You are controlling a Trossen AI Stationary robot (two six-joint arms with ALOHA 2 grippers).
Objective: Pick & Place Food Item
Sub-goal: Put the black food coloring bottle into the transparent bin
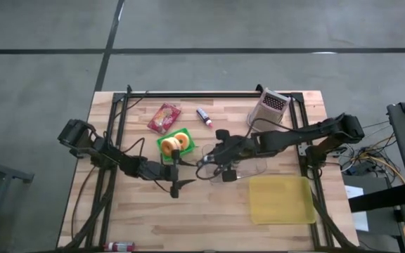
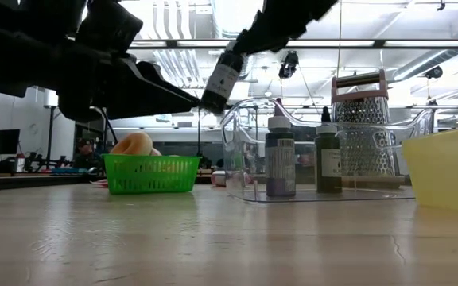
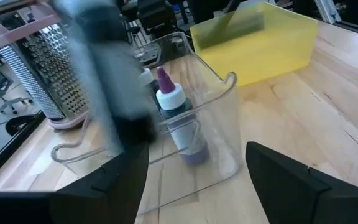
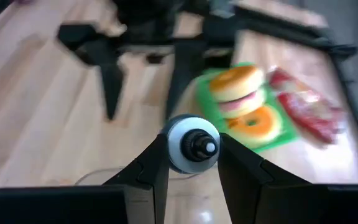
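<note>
My right gripper [image 1: 207,160] is shut on a dark bottle with a white cap [image 2: 223,79] and holds it above the left rim of a clear plastic container [image 2: 241,151]. Two more dark bottles [image 2: 280,163] [image 2: 328,159] stand upright in that container. Just left of it my left gripper [image 1: 177,176] is open above the table, its fingers [image 3: 110,186] pointing at the container and touching nothing. A green basket [image 1: 175,145] holding a bun and a doughnut [image 4: 244,99] rests on the table beyond my left gripper. My right gripper pinches the bottle at its upper end, just below the white cap [image 4: 191,144], one finger on either side. The fingers slant down from the table's right. The bottle hangs tilted below them, lifted clear, its lower end [image 2: 213,102] over the container's left rim.
A red food packet [image 1: 164,117] and a small lying bottle [image 1: 204,117] are on the far part of the table. A metal grater [image 1: 269,107] stands at the far right, and a yellow tub [image 1: 281,199] at the near right. The near left is bare wood but for a red bottle lying at the edge.
</note>
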